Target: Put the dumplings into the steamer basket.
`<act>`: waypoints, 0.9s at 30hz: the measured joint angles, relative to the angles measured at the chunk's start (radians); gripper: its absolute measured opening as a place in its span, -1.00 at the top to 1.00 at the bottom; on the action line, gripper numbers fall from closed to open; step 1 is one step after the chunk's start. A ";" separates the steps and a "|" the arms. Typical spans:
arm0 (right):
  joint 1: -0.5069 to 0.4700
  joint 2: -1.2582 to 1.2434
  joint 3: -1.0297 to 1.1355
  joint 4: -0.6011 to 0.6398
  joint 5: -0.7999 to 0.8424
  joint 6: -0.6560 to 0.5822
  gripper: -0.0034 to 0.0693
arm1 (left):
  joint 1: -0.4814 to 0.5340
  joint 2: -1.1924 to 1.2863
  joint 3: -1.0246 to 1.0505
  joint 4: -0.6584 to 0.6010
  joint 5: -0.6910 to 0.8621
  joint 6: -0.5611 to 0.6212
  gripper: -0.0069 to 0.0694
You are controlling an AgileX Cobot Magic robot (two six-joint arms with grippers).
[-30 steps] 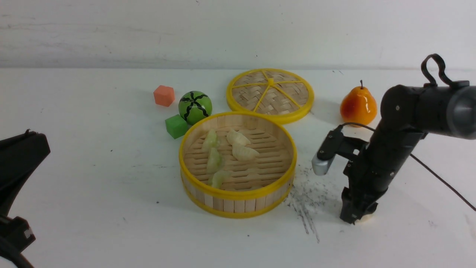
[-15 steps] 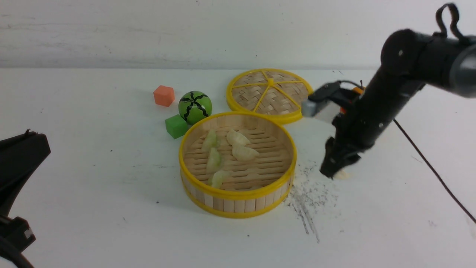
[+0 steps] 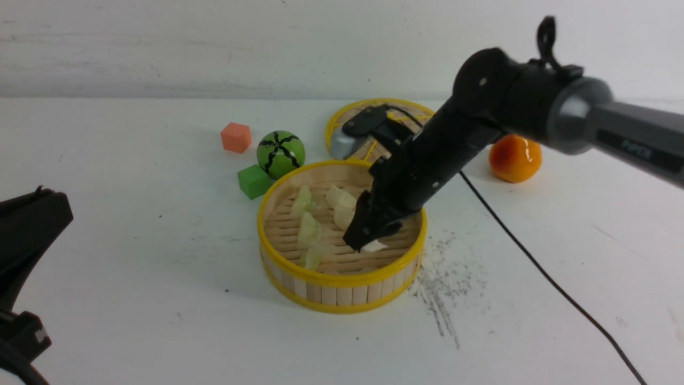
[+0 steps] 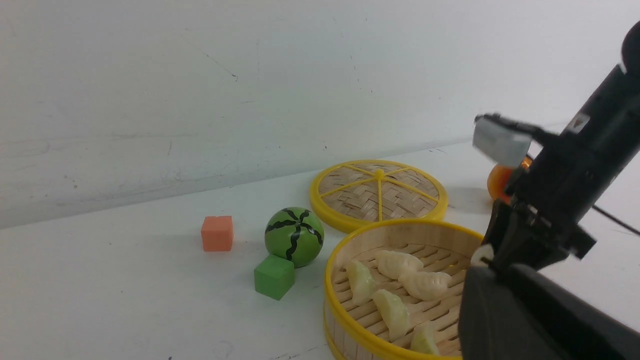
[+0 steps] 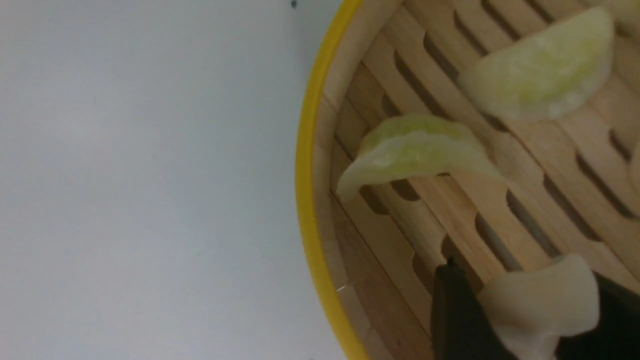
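Front view, from where I stand: near the middle of the frame, the right claw point(image 3: 371, 230) grasps a cream-white dumpling point(image 3: 373, 246) over the right half of the steamer basket point(image 3: 336, 279). The dumpling lies between its fingertips, above the slatted floor; which way its long axis runs I cannot be sure. Two other cream-white dumplings sit further up the frame, with three pale green ones to their left. The right arm point(image 3: 481, 101) is plainly the nearer; moving further left while lowering looks like the next move. At lower left, the left arm point(image 3: 26, 240) shows, its claw's state impossible to tell. The pale desk point(image 3: 160, 299) meets a white wall point(image 3: 214, 48).
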 joint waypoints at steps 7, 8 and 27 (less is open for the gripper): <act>0.009 0.039 0.000 -0.030 -0.083 -0.001 0.23 | 0.000 0.000 0.000 0.000 0.000 -0.001 0.71; 0.009 0.039 0.000 -0.030 -0.093 -0.001 0.21 | 0.000 0.000 0.000 0.000 0.000 -0.001 0.71; 0.009 -0.103 -0.081 -0.211 -0.069 0.020 -0.12 | 0.000 0.000 0.000 0.000 0.000 -0.001 0.67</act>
